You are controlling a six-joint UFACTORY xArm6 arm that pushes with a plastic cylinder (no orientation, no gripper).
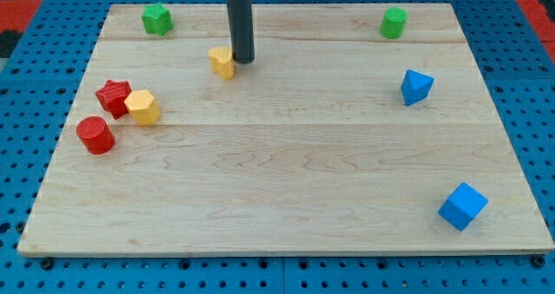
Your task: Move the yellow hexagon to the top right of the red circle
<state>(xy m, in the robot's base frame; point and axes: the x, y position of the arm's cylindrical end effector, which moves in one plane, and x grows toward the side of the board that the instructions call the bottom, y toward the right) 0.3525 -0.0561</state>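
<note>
The pale wooden board [286,181] fills most of the view over a blue pegboard surface [520,68]. The straight dark rod [239,21] comes down from the view's top; it carries no pincer, so there is nothing to release or clench. My tip [242,61] touches the right side of a small yellow block [223,62] of unclear shape. A blue cube [462,206] sits bottom right, a blue wedge-like block [415,87] above it. The yellow hexagon [142,107] lies at the left, touching the red star [113,97] and just top right of the red circle [95,135]. 2 green blocks sit along the top: a star-like one [157,19] left, a cylinder [394,22] right.
</note>
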